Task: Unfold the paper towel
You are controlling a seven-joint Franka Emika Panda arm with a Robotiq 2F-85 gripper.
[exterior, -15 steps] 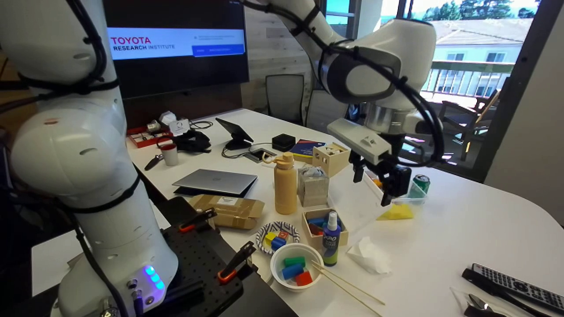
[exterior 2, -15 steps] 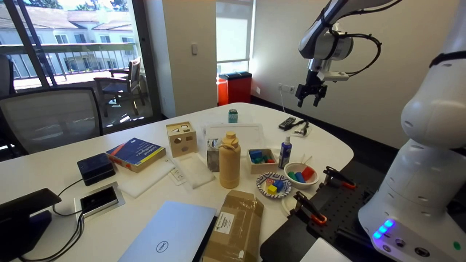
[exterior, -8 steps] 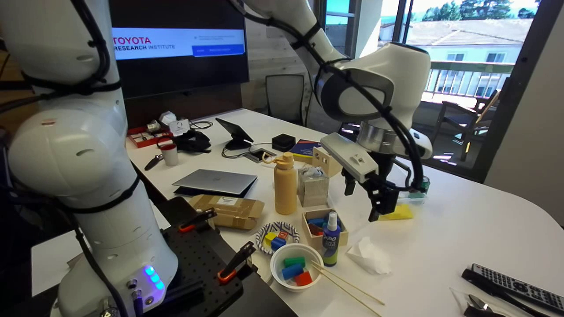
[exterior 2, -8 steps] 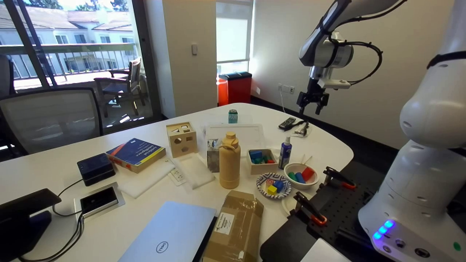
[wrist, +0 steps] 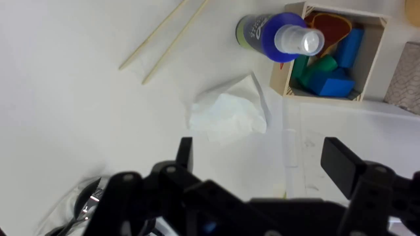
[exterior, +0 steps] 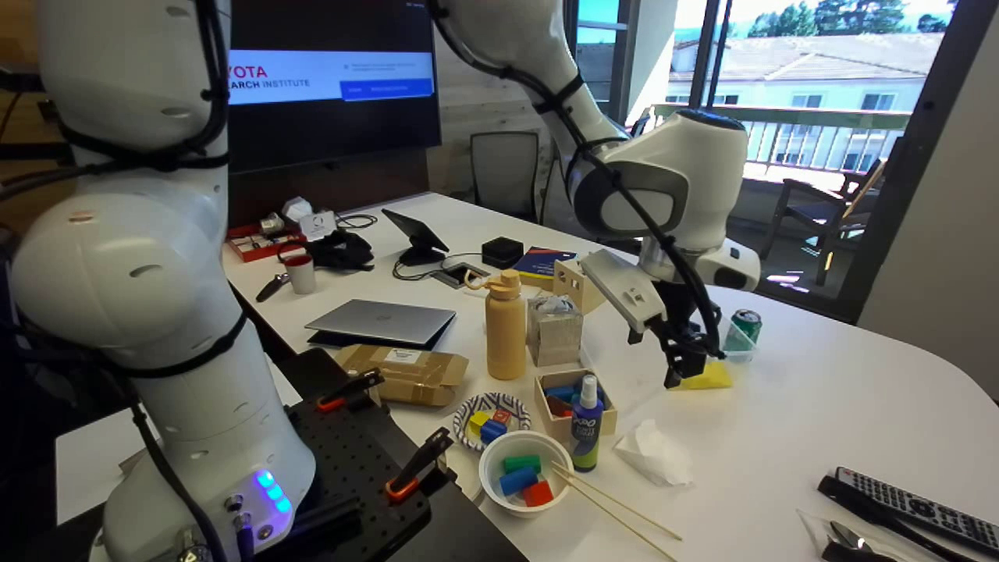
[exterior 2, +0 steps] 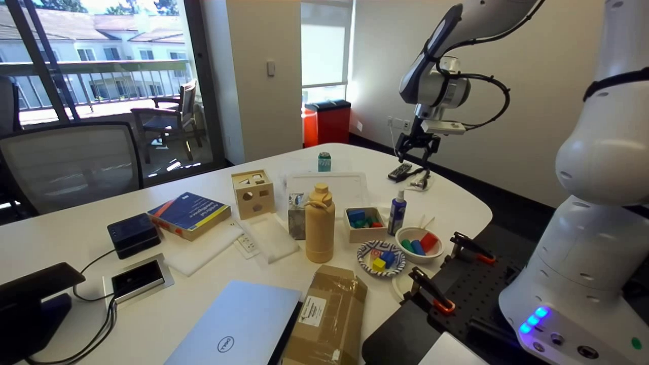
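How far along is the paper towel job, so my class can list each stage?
Done: no clear unfolding; the paper towel lies creased and rumpled on the table. Under way: perhaps a reach; the hand hangs open above the table, holding nothing. Remaining: probably grasping an edge of the towel and spreading it flat.

A thin white towel (wrist: 228, 113) is being borne by the table (wrist: 92, 124), creases and overlapping folds being shown across its bunched middle. A pointed corner is being seen in the wrist view, and the top fold is being lit brighter than the rest. It is being seen near the bottle (wrist: 277, 37) and the sticks (wrist: 174, 42), apart from both.
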